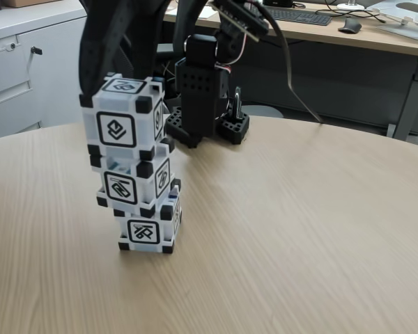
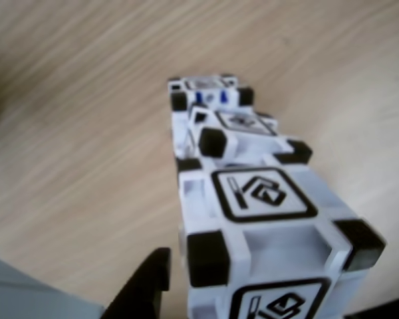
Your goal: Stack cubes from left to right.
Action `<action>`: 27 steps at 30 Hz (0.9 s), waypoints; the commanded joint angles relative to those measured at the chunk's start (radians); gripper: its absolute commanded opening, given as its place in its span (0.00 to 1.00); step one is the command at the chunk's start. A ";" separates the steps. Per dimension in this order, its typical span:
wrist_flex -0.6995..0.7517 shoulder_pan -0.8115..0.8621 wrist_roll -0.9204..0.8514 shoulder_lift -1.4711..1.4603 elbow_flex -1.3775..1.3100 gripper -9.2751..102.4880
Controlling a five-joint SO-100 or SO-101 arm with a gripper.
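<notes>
We see 3 white-grey plastic cubes with black corners (image 1: 129,170) stacked crookedly on the round wooden table (image 1: 299,229); the black gripper (image 2: 143,292) is open, not gripping the top cube.

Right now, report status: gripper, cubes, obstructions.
Gripper around top cube, jaws open. Three cubes stacked, tower leaning; middle cube, bottom cube. Table around stack unobstructed.

The fixed view is evenly and softly lit, with only faint shadows cast on the table (image 1: 279,229). The other view is blurred, especially the nearest cube (image 2: 266,226).
</notes>
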 commanded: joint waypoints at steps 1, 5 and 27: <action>0.009 -0.071 0.032 0.003 -0.029 0.52; 0.009 -0.163 0.100 0.003 -0.029 0.52; 0.009 -0.572 0.336 -0.061 -0.026 0.08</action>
